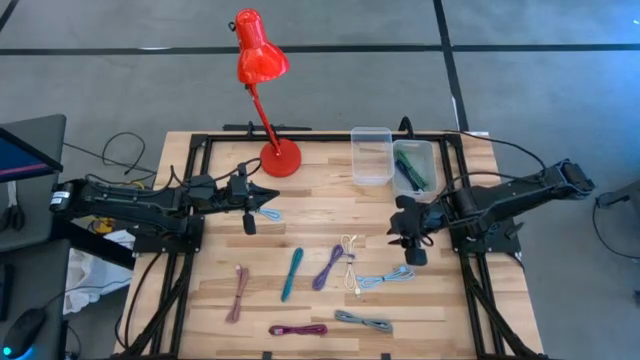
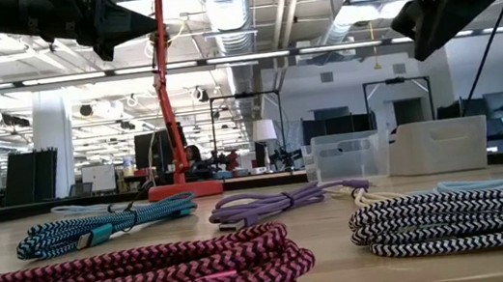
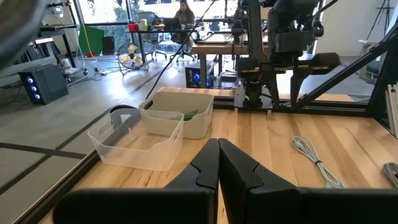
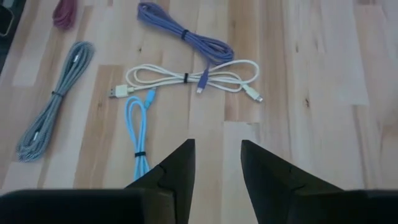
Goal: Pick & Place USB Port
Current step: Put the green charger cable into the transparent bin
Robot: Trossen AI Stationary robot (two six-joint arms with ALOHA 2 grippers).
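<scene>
Looking down on your table (image 1: pixel 210 300), you find the right gripper (image 1: pixel 411 250) hovering above the bare wood just left of the right arm's base, its fingers (image 4: pixel 180 163) parted with nothing between them. Below and beyond it lie the light blue cable (image 4: pixel 138 127), the white cable (image 4: pixel 186 78), the purple cable (image 4: pixel 186 38) and the grey cable (image 4: pixel 53 102). The light blue cable rests just beside the gripper on its near side, untouched.

Your left gripper (image 1: pixel 262 196) waits at the left side of the table, near the base of the red lamp (image 1: pixel 262 60), its fingers (image 3: pixel 214 163) clenched on nothing.

At the far right stand two bins: the clear bin (image 1: pixel 371 155) is empty, and the white bin (image 1: pixel 415 168) beside it holds a green cable (image 1: pixel 411 168). The teal cable (image 1: pixel 291 273), pink cable (image 1: pixel 239 294) and magenta cable (image 1: pixel 298 329) lie toward the near edge.
</scene>
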